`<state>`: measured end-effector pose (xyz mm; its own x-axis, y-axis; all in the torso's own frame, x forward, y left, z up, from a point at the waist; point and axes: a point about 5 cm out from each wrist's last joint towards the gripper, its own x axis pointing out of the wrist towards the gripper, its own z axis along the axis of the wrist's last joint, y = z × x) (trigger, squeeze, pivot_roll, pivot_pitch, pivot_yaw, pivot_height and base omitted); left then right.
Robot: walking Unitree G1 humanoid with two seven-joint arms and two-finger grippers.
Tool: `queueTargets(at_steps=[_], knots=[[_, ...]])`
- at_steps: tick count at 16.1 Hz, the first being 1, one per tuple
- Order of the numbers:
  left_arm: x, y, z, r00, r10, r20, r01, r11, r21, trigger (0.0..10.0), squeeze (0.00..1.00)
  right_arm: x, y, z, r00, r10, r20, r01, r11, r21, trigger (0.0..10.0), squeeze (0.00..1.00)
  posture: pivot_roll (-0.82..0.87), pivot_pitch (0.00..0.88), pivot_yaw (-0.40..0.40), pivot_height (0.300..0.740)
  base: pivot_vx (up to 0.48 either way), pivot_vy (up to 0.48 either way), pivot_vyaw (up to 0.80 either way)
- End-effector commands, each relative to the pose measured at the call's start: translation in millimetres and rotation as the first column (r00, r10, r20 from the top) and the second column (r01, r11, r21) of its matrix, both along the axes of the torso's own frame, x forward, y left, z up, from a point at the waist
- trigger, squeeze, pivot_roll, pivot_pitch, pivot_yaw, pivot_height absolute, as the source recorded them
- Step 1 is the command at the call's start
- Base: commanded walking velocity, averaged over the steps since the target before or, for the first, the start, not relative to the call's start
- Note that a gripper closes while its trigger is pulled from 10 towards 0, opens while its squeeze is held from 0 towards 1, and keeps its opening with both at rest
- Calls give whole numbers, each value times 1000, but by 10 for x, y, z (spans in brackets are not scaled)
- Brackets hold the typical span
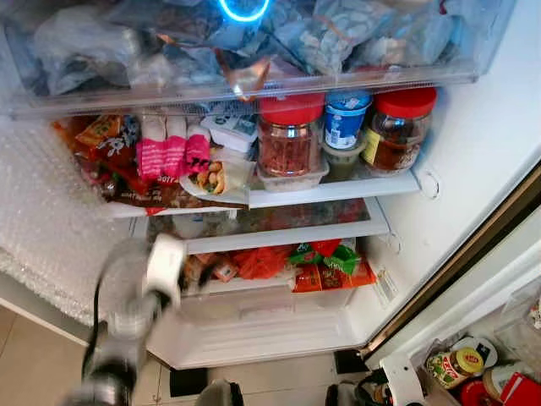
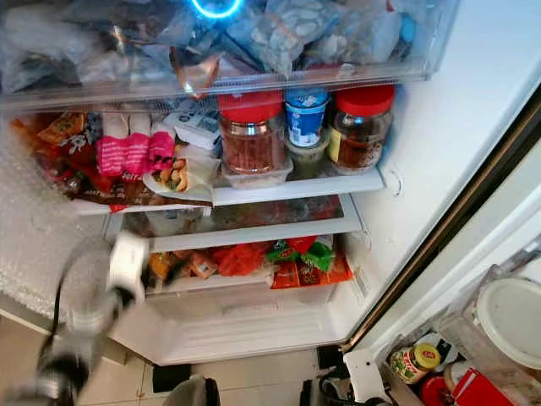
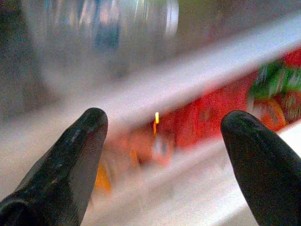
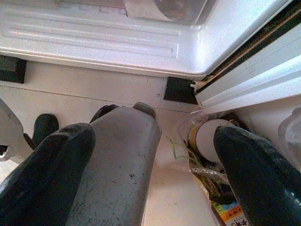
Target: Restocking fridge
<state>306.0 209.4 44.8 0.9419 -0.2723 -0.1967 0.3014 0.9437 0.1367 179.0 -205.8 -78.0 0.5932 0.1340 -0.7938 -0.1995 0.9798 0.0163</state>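
before the open fridge (image 1: 473, 110) the left pincer (image 3: 162, 141) gapes wide, empty; glass jars (image 1: 289, 135) look heavy, slippery, best gripped mid-body.

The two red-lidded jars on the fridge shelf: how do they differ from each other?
The left jar looks wider and is packed nearly full with reddish-brown contents; the right jar looks narrower, with darker contents. The right jar bears a yellow label on its side, while the left jar shows none. A blue-and-white tub stands between them. Both are clear, upright, with red lids, on one shelf.
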Motion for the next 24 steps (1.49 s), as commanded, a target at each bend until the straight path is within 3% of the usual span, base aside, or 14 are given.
queueTargets(at_steps=[1, 4, 6, 10, 11, 14, 18, 21, 24], knots=[[-15, 70, 8, 998, 57, 7, -57, 998, -22, 10000, 0, -272, -191, -108, 992, -59, -113, 50, 995, -83, 10000, 0, -96, 92, 14, 653, 0, 0, 0], [-218, 115, -237, 989, 105, -101, -108, 994, -25, 10000, 0, -221, -169, -94, 993, -52, -105, 44, 996, -81, 10000, 0, -83, 68, 17, 653, 0, 0, 0], [-240, 152, -272, 982, 146, -118, -149, 989, -13, 10000, 0, -209, -168, -90, 993, -52, -104, 44, 996, -82, 10000, 0, -81, 58, 21, 653, 0, 0, 0], [-124, 164, -176, 973, 209, -94, -215, 976, -48, 10000, 0, -192, -162, -85, 994, -55, -98, 48, 996, -80, 10000, 0, -80, 48, 22, 653, 0, 0, 0], [-42, 136, -107, 973, 218, -80, -225, 970, -95, 10000, 0, -186, -161, -83, 994, -55, -98, 47, 996, -81, 10000, 0, -78, 50, 19, 653, 0, 0, 0], [122, 31, 39, 983, 176, -52, -181, 975, -129, 10000, 0, -190, -163, -85, 993, -60, -99, 52, 995, -84, 10000, 0, -89, 49, 23, 653, 0, 0, 0], [193, -56, 86, 990, 128, -55, -134, 983, -125, 10000, 0, -183, -156, -85, 993, -68, -97, 60, 994, -87, 10000, 0, -91, 47, 26, 653, 0, 0, 0], [-2, -57, -156, 984, 125, -129, -137, 986, -94, 10000, 0, -169, -151, -82, 993, -69, -97, 60, 994, -87, 10000, 0, -74, 37, 26, 653, 0, 0, 0], [-320, -34, -490, 956, 150, -254, -177, 980, -90, 10000, 0, -149, -144, -76, 993, -65, -98, 56, 995, -86, 10000, 0, -58, 24, 21, 653, 0, 0, 0]])
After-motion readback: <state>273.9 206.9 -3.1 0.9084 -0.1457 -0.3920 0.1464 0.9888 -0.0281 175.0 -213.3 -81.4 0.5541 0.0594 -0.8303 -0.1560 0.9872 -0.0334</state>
